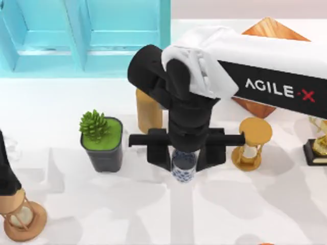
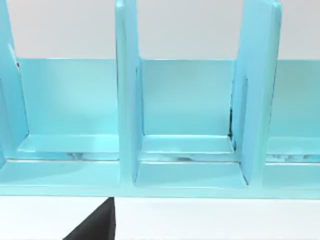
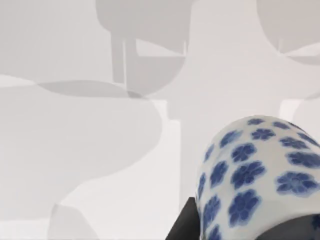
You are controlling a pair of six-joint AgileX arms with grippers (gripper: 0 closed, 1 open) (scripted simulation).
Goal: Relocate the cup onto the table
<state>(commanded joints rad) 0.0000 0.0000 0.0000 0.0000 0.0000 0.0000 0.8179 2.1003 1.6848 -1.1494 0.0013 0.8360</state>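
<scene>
Right gripper [image 1: 184, 162] reaches out over the middle of the surface [image 1: 245, 204], fingers pinching the cup [image 1: 184, 166] from both sides. Cup sits between the potted plant [image 1: 101, 143] and an hourglass [image 1: 251, 143], well clear of the blue cabinet [image 1: 82, 35]; cannot tell whether its base touches the surface yet. Likely held low there for setting down in open space.

Right wrist view shows what the arm hides from above: the cup [image 3: 260, 175] wall with blue flowers, one dark finger [image 3: 187, 225] against it.

Left arm [image 1: 6, 173] parked at the left edge; its gripper state can't be told. Left wrist view faces the cabinet [image 2: 185, 100] bays.
</scene>
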